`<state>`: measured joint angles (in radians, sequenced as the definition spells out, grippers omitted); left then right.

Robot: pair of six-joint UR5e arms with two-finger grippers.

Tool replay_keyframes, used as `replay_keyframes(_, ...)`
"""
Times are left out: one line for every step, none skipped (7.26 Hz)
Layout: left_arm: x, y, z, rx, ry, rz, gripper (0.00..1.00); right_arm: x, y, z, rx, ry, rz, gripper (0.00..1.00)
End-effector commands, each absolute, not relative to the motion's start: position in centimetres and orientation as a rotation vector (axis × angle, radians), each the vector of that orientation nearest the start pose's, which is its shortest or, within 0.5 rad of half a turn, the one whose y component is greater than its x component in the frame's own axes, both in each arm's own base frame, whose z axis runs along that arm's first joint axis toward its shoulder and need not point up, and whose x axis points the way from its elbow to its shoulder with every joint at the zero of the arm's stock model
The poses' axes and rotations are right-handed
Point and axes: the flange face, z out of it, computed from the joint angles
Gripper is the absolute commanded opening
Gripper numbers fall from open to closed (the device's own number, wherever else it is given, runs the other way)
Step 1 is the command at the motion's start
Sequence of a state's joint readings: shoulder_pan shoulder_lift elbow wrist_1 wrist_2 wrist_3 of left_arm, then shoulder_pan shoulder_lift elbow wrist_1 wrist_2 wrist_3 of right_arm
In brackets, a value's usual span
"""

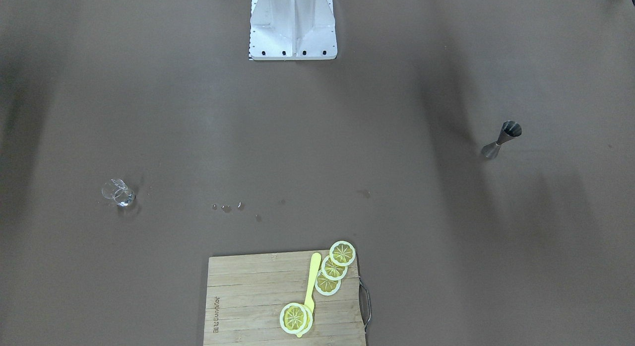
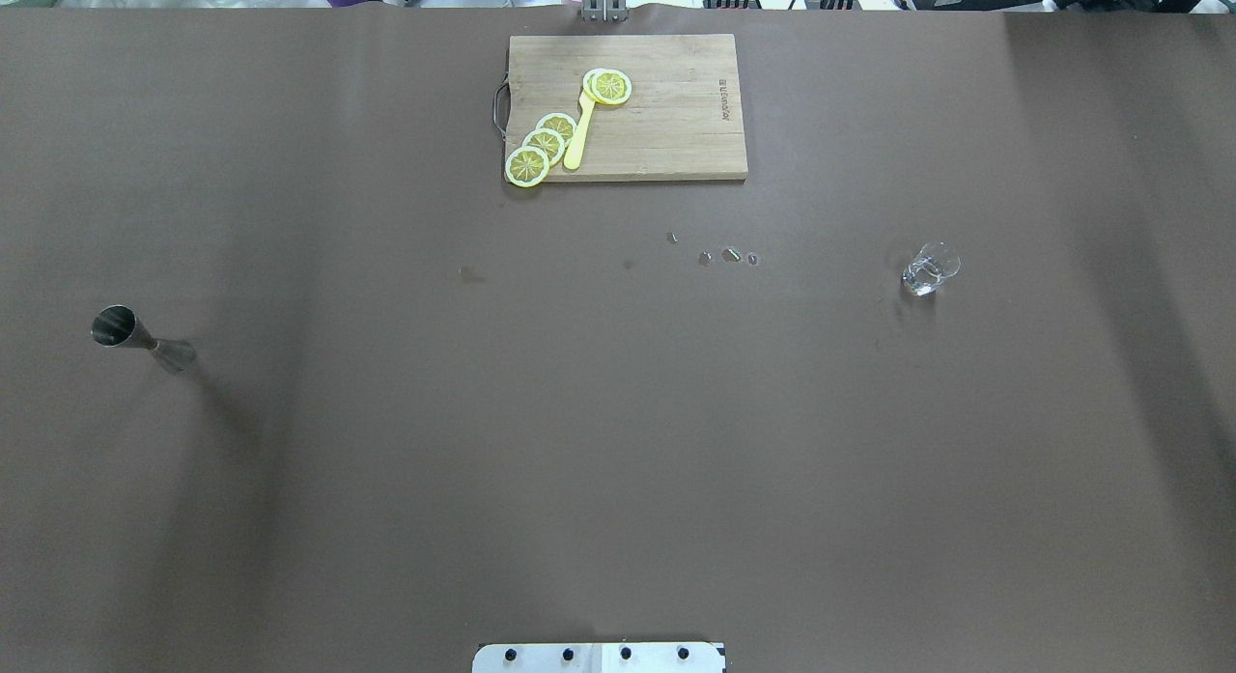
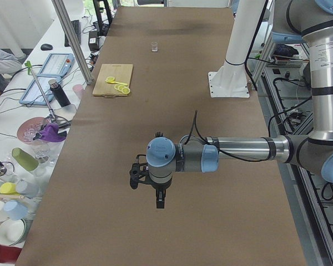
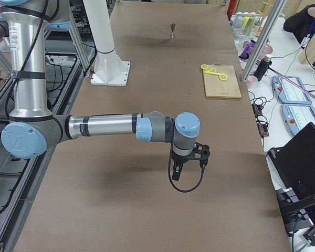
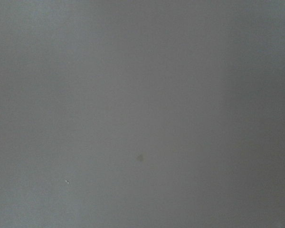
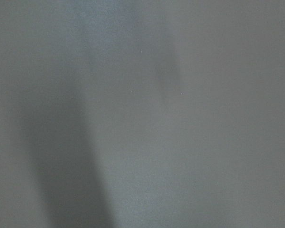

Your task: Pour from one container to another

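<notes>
Left gripper (image 3: 161, 204) and right gripper (image 4: 177, 170) both hang over bare table (image 2: 618, 441), seen side-on only so can't tell jaw gap, nothing visible in either; steel jigger (image 2: 147, 341) upright on robot's left, clear shot glass (image 2: 929, 270) on its right, well apart.

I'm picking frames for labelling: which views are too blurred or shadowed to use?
Left wrist view: flat, featureless table, nothing sharp. Right wrist view: the same, with a dark shadow band at lower left. Overhead view: sharp, with soft shadow streaks at both sides; the glass shows faintly with glints, the jigger clearly.
</notes>
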<state>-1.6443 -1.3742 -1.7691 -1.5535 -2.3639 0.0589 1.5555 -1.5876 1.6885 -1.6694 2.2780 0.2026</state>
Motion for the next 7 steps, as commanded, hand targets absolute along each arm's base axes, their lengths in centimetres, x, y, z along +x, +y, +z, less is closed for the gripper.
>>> replay_keyframes(-9.1,-38.4,65.5,0.023,0.827,-0.029,0.99,6.1,-48.5,62.3,-0.074,-0.704,0.177,1.0)
replay_keyframes(-9.2,-37.6,65.3,0.026,0.827,-0.031,0.99,6.1,-48.5,62.2,-0.072,-0.704,0.176,1.0)
replay_keyframes(-9.1,-35.8,65.2,0.017,0.826,-0.036,0.99,6.1,-48.5,62.2,-0.072,-0.706,0.176,1.0)
replay_keyframes(-9.0,-34.7,65.9,-0.001,0.821,-0.042,0.99,6.1,-48.5,62.3,-0.073,-0.704,0.177,1.0)
replay_keyframes(-9.4,-33.5,66.5,-0.013,0.83,-0.064,0.99,6.0,-48.5,62.3,-0.075,-0.704,0.176,1.0)
replay_keyframes(-9.3,-33.3,67.6,-0.036,0.826,-0.073,0.99,6.0,-48.5,62.4,-0.077,-0.704,0.176,1.0)
replay_keyframes(-9.4,-33.9,68.1,-0.04,0.818,-0.074,0.99,6.0,-48.5,62.4,-0.077,-0.704,0.176,1.0)
